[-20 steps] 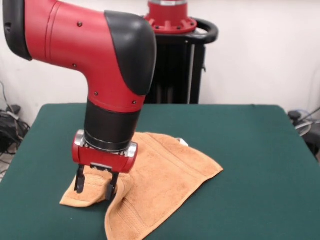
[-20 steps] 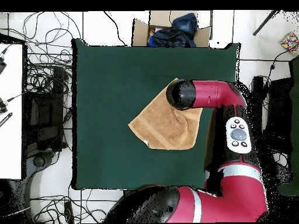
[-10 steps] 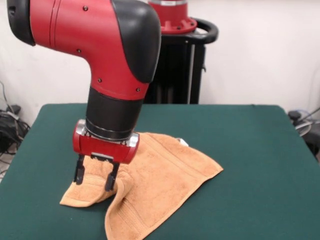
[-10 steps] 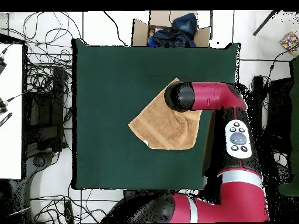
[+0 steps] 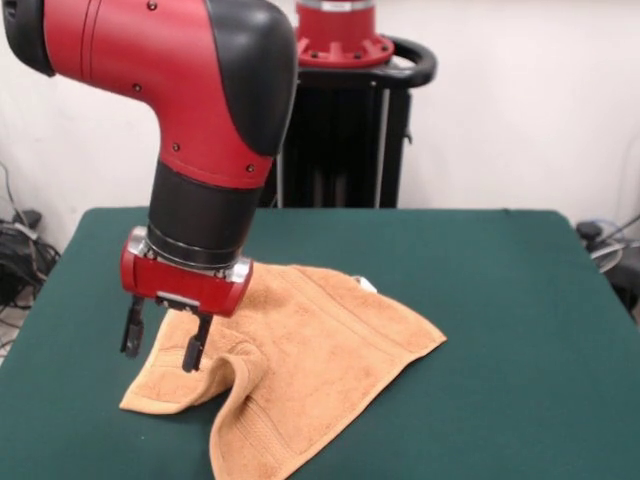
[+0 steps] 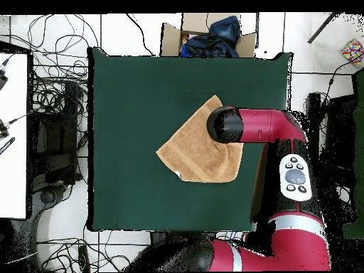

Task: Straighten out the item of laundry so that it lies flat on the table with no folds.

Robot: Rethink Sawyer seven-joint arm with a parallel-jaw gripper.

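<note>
- While my arm [image 5: 190, 110] rises a little, the table [image 5: 500, 300] spreads its dark green top beneath me, far wider than anything lying on it; from overhead the table [image 6: 142, 99] shows as a broad green rectangle.
- On that green top lies the towel [image 5: 320, 350], orange-tan terry cloth with woven border bands, nearer one side of the table than the other.
- From overhead the towel [image 6: 195, 153] sits as a tilted, roughly four-cornered patch, one corner pointing toward the far edge, and my arm [image 6: 263, 128] covers part of its right side.
- From the front the towel is not flat: a raised fold runs down toward the near edge, and a flap lies turned over below me.
- A small white tag [image 5: 366, 285] peeks out at the towel's far edge.
- My gripper [image 5: 162, 340] hangs over the towel's left part in the front view, above the turned-over flap.
- My jaws stand apart with a clear gap between the two dark fingers [image 5: 193, 345], and nothing is held between them.
- My fingertips are well above the cloth, and no cloth is pinched or lifted.
- Beyond the table's far edge in the overhead view, a cardboard box [image 6: 206, 35] holds dark blue cloth.
</note>
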